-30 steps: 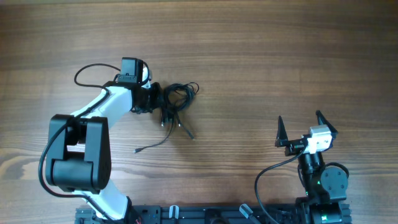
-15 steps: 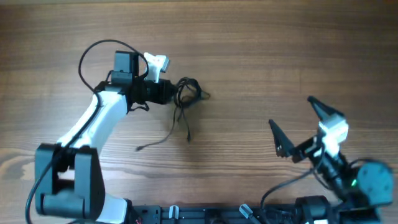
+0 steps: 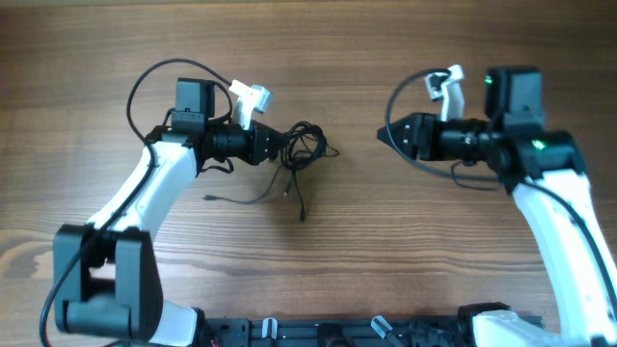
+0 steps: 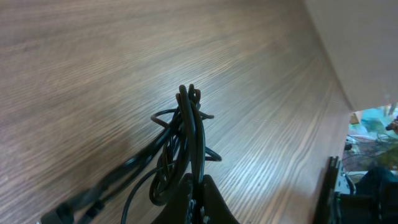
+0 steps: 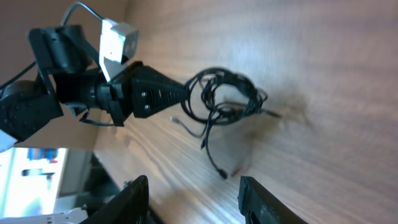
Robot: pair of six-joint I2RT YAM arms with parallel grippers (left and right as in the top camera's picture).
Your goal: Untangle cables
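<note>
The cables (image 3: 307,146) are a small knot of thin black cords near the table's middle, with loose ends trailing toward the front (image 3: 301,214) and the left. My left gripper (image 3: 281,146) is shut on one side of the bundle. In the left wrist view the looped cables (image 4: 189,124) stand up out of my closed left gripper (image 4: 198,185). My right gripper (image 3: 383,135) points left at the bundle from a short way to its right, open and holding nothing. From the right wrist, the cables (image 5: 227,99) lie well ahead of my right gripper (image 5: 193,182).
Bare wooden table (image 3: 366,58) lies all around the bundle. The left arm's own thick black cable (image 3: 154,82) loops above its wrist. The arm bases and a black rail (image 3: 318,333) run along the front edge.
The right arm has swung up from the front right corner to the table's middle, now facing the bundle, its jaws narrower. The left gripper has carried the bundle slightly right.
</note>
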